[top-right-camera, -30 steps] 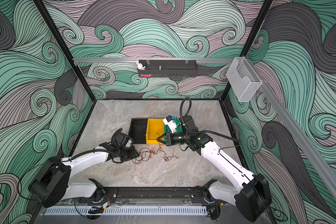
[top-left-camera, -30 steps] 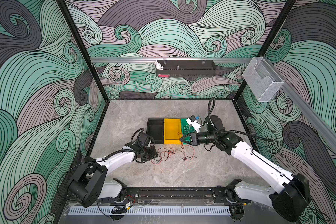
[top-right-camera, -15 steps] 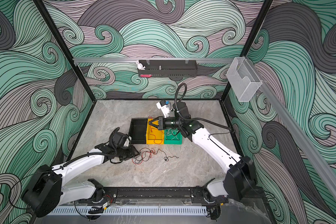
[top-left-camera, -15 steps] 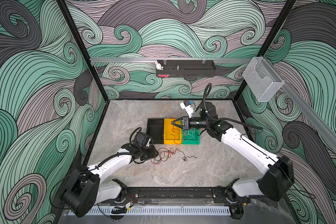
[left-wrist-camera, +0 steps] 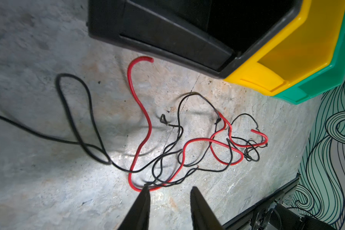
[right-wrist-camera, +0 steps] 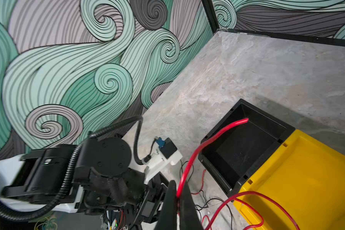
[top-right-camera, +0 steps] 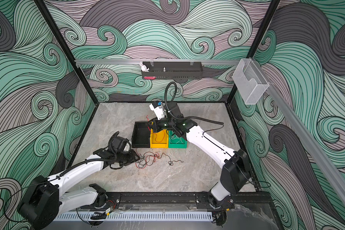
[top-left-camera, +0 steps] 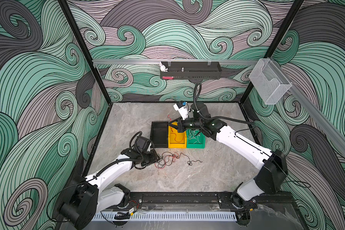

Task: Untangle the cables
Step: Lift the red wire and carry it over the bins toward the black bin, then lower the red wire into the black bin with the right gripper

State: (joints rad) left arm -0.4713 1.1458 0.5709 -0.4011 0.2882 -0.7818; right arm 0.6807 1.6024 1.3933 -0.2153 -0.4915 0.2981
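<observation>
Fingers on the right arm (right-wrist-camera: 168,201) pinched a red cable (right-wrist-camera: 196,152) over the yellow bin (top-left-camera: 177,145), tail already inside, likely a colour-sorted drop. Left fingers (left-wrist-camera: 142,201), part-open and empty, sat at the red-black tangle (left-wrist-camera: 203,139) on the table (left-wrist-camera: 48,189) in front of that bin.

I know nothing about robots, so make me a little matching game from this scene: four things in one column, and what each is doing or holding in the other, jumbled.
Column one:
1. left gripper
2. right gripper
3. yellow bin
4. green bin

Column two:
A. pale thin cables inside
B. shut on the red cable
C. open, at the edge of the tangle on the table
D. the red cable trails into it

Pairs: 1-C, 2-B, 3-D, 4-A
</observation>
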